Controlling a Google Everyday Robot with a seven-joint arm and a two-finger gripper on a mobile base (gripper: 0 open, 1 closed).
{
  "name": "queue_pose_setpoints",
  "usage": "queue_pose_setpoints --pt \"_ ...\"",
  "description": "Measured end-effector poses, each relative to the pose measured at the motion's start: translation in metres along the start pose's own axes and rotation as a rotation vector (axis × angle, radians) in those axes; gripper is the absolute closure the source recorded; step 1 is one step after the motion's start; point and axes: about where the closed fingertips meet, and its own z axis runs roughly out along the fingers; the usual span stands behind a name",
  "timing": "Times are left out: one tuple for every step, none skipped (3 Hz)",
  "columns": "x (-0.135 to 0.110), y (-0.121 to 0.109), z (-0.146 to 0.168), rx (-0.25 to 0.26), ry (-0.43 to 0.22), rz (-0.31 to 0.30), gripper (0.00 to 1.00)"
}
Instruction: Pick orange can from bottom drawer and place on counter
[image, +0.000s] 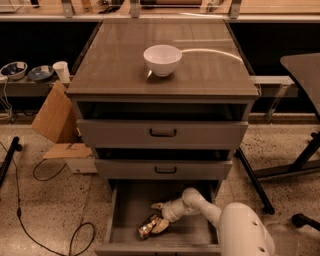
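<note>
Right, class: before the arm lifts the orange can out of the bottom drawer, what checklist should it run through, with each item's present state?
1. Bottom drawer open: ok.
2. Orange can in sight on the drawer floor: ok.
3. End effector down inside the drawer, right beside the can: ok.
4. Can enclosed and gripped: not ok; the end effector looks open, the can at its lower finger.
5. Counter offers bare surface beside the white bowl: ok.
</note>
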Motion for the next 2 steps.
queue_pose_setpoints --pt "0.0 0.0 0.0 0.0 0.0 0.0 0.49" --pt "0.0 0.0007 -0.0015 0.0 -0.007 -0.004 0.72"
